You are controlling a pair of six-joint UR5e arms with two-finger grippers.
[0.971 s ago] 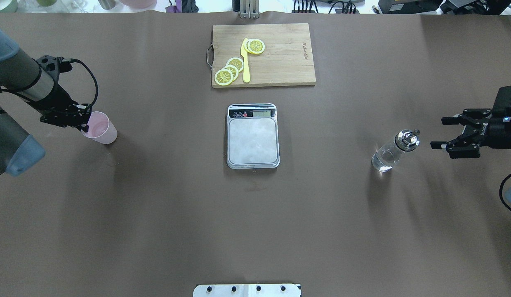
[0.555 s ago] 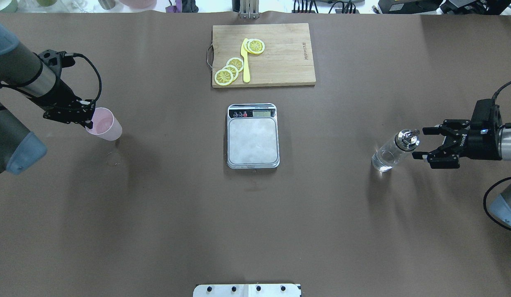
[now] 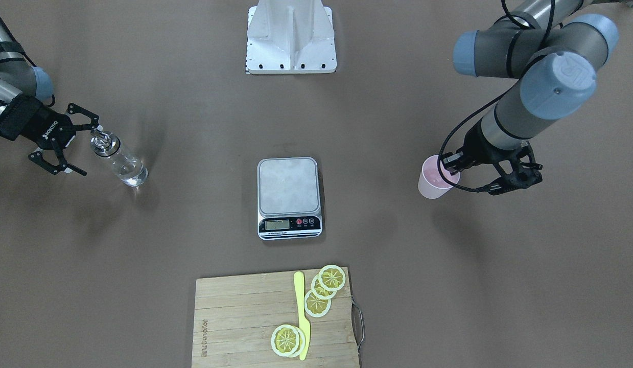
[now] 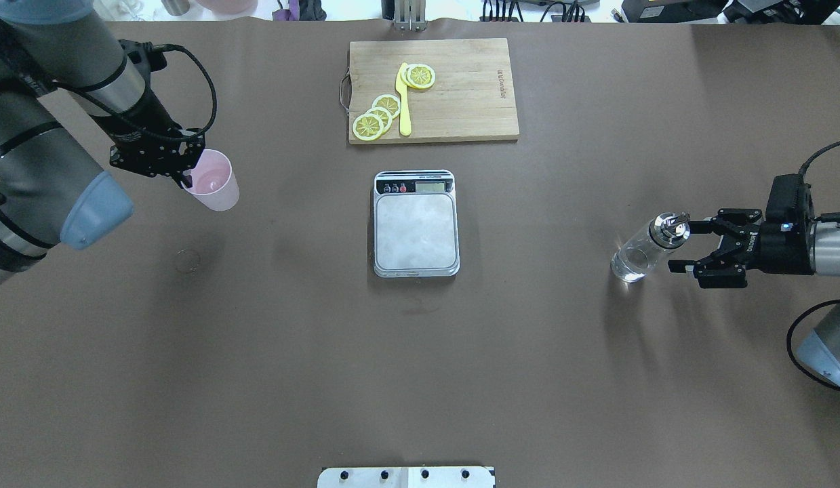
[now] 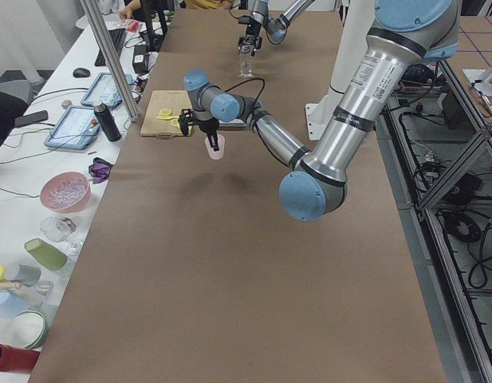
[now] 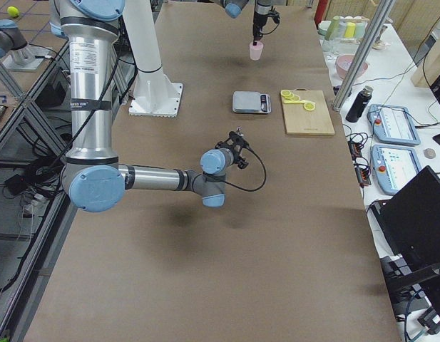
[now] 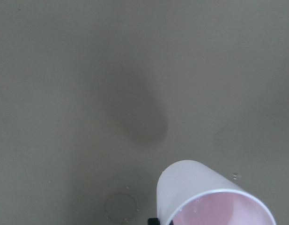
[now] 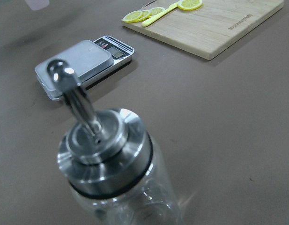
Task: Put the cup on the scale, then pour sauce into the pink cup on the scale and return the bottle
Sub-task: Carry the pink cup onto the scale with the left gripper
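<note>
- Cup [image 4: 213, 179] hangs in my left pincer [image 4: 189, 177], which is clenched on its rim at the side nearest the arm; the mouth faces up and I see pale pink inside.
- From the left wrist camera the cup [image 7: 205, 197] is clear of the brown surface [image 4: 420, 373], with its shadow lying apart from it.
- It is well apart from the scale [image 4: 415, 227], off to the robot's left of it.
- The scale sits in the middle of the surface, its black display strip turned towards the cutting board [image 4: 460, 88].
- On the board lie lemon slices [image 4: 386, 105] and a yellow knife [image 4: 403, 102].
- The bottle [image 4: 640, 252] stands upright on the surface, well out to the robot's right of the scale, metal spout cap on top.
- My right pincer [image 4: 681, 244] is released, its jaws spread wide and level with the cap, which sits right at their opening.
- I cannot tell whether either finger touches the cap.
- The right wrist camera looks down on the bottle [image 8: 111, 164] at close range, with the scale and board beyond it.
</note>
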